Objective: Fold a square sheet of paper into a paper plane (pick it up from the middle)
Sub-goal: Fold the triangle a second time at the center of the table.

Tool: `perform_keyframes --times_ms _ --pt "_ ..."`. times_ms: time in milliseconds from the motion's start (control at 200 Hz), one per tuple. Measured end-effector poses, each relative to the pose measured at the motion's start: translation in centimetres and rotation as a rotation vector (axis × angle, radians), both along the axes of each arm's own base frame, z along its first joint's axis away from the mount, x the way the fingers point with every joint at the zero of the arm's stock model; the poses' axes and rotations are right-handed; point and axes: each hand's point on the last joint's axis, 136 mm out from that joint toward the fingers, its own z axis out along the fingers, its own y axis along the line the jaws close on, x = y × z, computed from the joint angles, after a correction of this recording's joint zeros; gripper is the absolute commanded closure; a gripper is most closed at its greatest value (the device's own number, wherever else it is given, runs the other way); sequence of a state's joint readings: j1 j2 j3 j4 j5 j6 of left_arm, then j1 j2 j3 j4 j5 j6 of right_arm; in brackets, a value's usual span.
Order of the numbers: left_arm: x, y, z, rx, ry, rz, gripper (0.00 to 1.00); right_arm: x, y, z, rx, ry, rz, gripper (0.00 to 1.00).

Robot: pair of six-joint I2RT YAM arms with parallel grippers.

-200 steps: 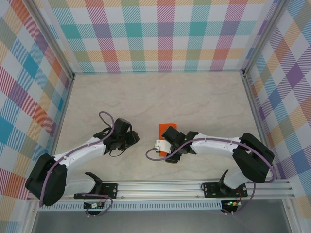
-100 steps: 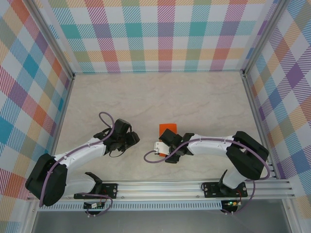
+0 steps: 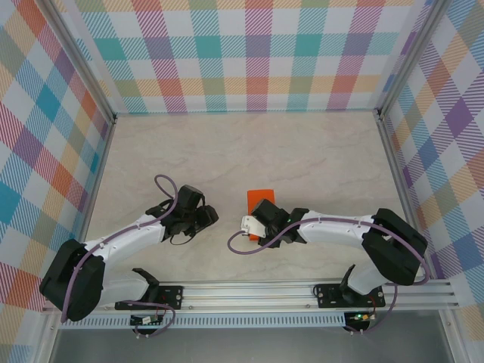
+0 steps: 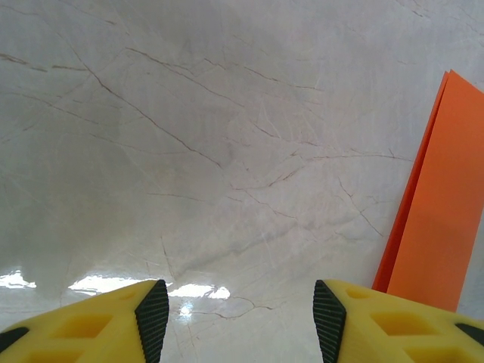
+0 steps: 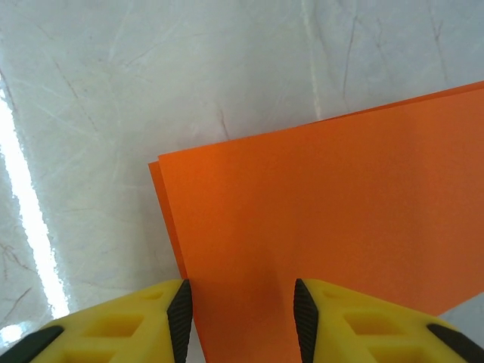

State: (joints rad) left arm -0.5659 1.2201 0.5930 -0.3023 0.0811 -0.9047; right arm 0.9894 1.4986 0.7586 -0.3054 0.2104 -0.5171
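Your right hand point(image 5: 240, 321) sits with parted fingers over one edge of the folded orange paper point(image 5: 340, 212), which lies flat on the table point(image 4: 189, 136). Your left hand point(image 4: 240, 318) hangs open just beside the paper.

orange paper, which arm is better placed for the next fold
Right: the right tool sits over the orange paper, open above it; the left tool hovers over the table, paper off to its side.
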Motion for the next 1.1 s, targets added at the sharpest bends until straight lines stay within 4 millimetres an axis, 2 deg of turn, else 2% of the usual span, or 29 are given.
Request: perform_keyframes --times_ms 185,525,735,930,1100 --pt "0.4 -1.0 0.4 -0.048 -0.014 -0.015 0.44 0.4 0.1 0.2 0.005 -0.019 -0.011 0.73" --pt "1.9 -4.5 0.5 -0.163 0.011 -0.047 0.43 0.8 0.1 0.4 0.007 -0.042 -0.024 0.95" --pt "3.6 -7.4 1.2 -0.237 0.010 -0.060 0.43 0.9 0.1 0.5 0.007 -0.048 -0.026 1.00" --pt "4.0 -9.1 0.3 -0.288 0.053 -0.038 0.44 1.0 0.1 0.7 0.013 -0.052 -0.026 1.00" --pt "4.2 -10.3 -0.4 -0.316 0.092 -0.021 0.44 1.1 0.3 2.0 0.060 -0.069 -0.048 1.00"
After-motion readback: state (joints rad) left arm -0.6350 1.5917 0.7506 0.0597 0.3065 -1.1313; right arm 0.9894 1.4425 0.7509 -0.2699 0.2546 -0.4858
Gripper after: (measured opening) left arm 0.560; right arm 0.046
